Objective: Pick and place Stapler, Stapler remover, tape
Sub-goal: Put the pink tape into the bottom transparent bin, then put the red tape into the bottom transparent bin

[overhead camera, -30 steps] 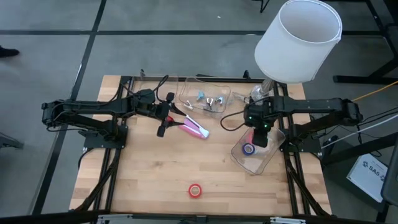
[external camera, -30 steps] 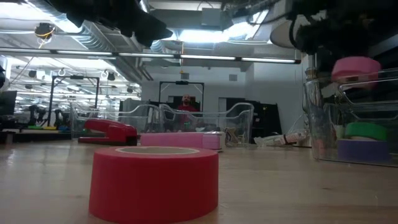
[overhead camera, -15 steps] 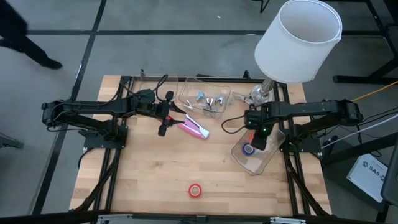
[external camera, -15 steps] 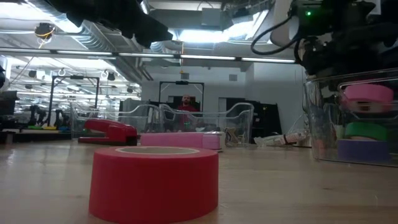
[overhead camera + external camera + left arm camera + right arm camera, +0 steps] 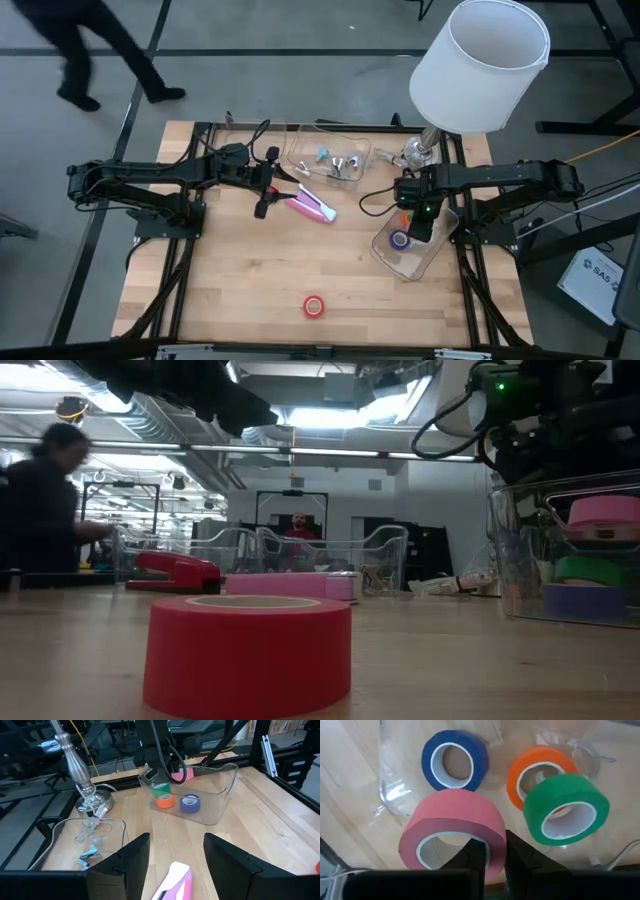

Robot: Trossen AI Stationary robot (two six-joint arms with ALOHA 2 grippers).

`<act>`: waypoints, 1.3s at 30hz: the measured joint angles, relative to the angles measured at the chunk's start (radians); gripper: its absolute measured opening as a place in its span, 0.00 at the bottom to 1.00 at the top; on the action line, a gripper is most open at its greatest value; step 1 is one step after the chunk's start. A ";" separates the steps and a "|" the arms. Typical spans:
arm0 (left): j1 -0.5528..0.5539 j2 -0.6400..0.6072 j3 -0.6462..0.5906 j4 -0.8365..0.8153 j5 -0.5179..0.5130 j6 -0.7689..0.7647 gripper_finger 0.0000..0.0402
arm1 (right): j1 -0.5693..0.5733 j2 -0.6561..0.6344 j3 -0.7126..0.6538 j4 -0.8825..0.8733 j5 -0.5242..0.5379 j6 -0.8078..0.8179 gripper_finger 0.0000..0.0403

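Note:
My right gripper (image 5: 416,226) reaches down into the clear bin (image 5: 392,258) at the table's right and is shut on a pink tape roll (image 5: 452,827), which also shows in the low view (image 5: 605,518). Blue (image 5: 454,760), orange (image 5: 540,767) and green (image 5: 565,807) tape rolls lie on the bin's floor below it. A red tape roll (image 5: 314,306) lies flat on the table near its near edge. My left gripper (image 5: 175,845) is open, held well above the table and pointing out sideways. The pink stapler (image 5: 313,208) lies on the table's middle. My right gripper holds the pink tape roll by its ring wall (image 5: 492,842), one finger (image 5: 472,857) inside the hole and the other (image 5: 520,855) outside. It comes from above, pointing down. The roll hangs inside the bin above the green roll (image 5: 588,570); whether they touch, I cannot tell.
A second clear bin (image 5: 330,158) at the far edge holds small silvery claw-shaped pieces. A lamp with a white shade (image 5: 480,65) stands at the far right corner. A red stapler (image 5: 172,570) shows in the low view. A person (image 5: 100,50) walks beyond the far left edge.
My right gripper has come down into the clear bin with the pink roll, which now sits lower, close above the green roll. A person has walked into view beyond the table's far left.

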 joint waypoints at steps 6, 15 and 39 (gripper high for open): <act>0.000 0.000 0.000 0.000 0.000 0.000 0.46 | 0.054 0.000 0.000 -0.014 -0.005 0.003 0.11; 0.000 0.000 0.000 0.000 0.000 0.018 0.46 | 0.136 0.000 -0.072 -0.003 -0.005 0.023 0.11; 0.000 0.000 0.000 0.016 -0.081 0.019 0.46 | 0.141 0.001 -0.119 0.076 -0.007 0.110 0.40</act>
